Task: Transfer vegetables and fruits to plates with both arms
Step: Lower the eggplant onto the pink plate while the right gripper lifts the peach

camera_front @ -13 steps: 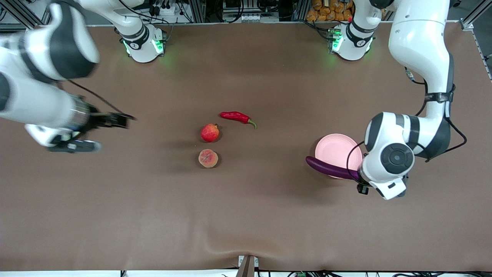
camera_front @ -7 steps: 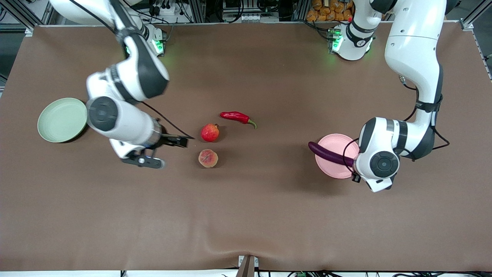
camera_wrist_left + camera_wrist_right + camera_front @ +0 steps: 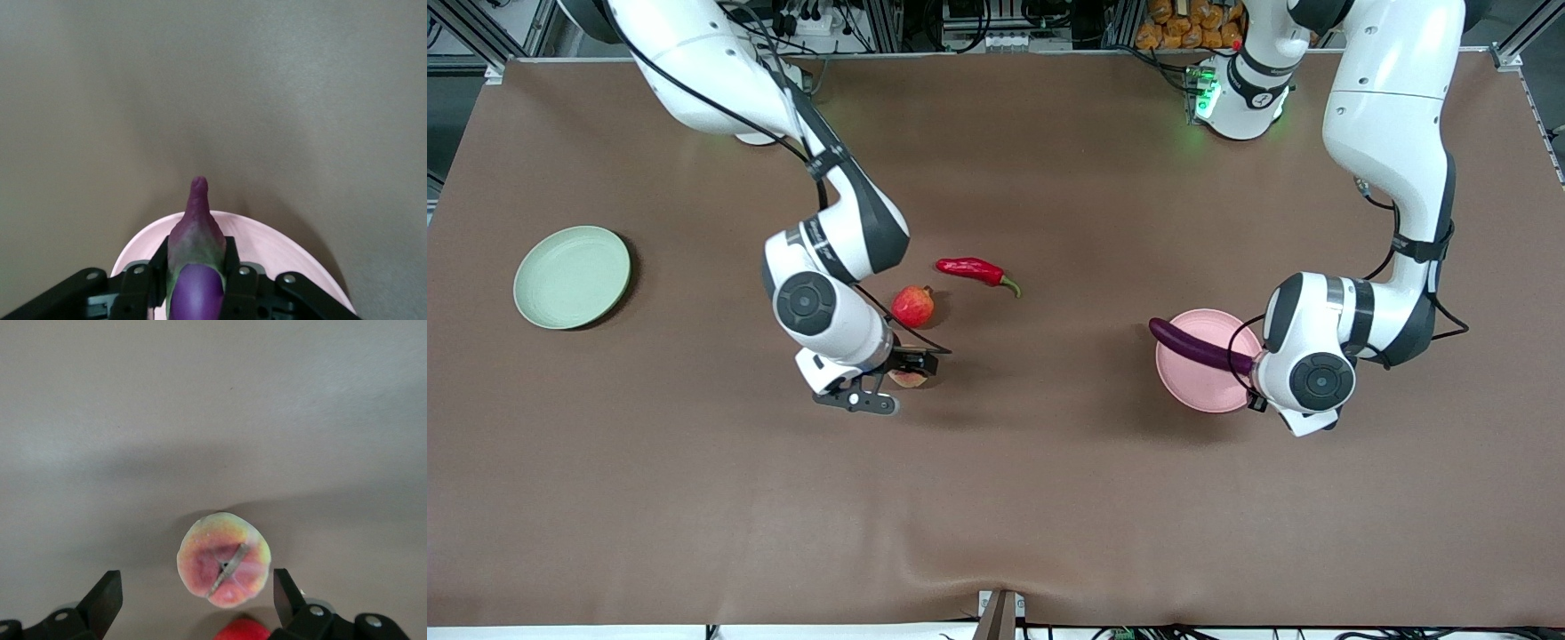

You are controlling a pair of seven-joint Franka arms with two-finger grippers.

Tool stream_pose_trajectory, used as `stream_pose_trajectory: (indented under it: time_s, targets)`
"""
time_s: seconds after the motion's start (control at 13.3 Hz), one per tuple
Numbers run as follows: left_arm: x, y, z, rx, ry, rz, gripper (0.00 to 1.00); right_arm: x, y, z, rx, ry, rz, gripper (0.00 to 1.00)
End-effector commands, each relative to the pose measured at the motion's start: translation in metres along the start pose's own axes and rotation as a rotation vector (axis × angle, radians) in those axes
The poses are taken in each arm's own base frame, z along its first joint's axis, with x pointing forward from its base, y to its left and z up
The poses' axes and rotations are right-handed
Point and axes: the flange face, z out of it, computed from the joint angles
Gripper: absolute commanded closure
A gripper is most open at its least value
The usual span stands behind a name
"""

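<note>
Eggplant (image 3: pixel 1199 346) — tip toward right arm's end.

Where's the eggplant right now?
The eggplant is gripped in the left gripper over the pink plate, at the left arm's end of the table.

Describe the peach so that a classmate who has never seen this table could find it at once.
Start at the middle of the brown table, where three items lie close together. The peach is the one nearest the front camera, under the open right gripper. Unlike the round red fruit and the chili pepper, it is flattish and orange-pink.
</note>
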Motion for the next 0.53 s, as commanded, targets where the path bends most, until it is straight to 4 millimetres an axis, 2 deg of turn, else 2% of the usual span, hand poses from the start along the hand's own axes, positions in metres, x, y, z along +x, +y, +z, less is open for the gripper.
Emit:
stream_pose_trajectory:
  time_s: [0.0, 0.15, 0.3, 0.45]
  targets:
    - [0.006, -0.009, -0.002, 0.008, -0.001, 0.011, 0.0, -0.004, -0.003, 0.019, -0.061, 0.019, 0.02, 0.0]
    - [0.004, -0.009, 0.0, 0.01, 0.0, 0.006, 0.0, -0.01, 0.005, 0.034, -0.101, 0.007, 0.013, 0.0]
    - [0.005, -0.009, 0.0, 0.011, -0.001, 0.005, 0.0, -0.013, 0.004, 0.039, -0.095, 0.015, 0.031, 0.0]
    - [0.007, -0.008, -0.005, 0.0, 0.0, 0.004, 0.0, -0.018, 0.007, 0.053, -0.085, 0.029, 0.04, 0.0]
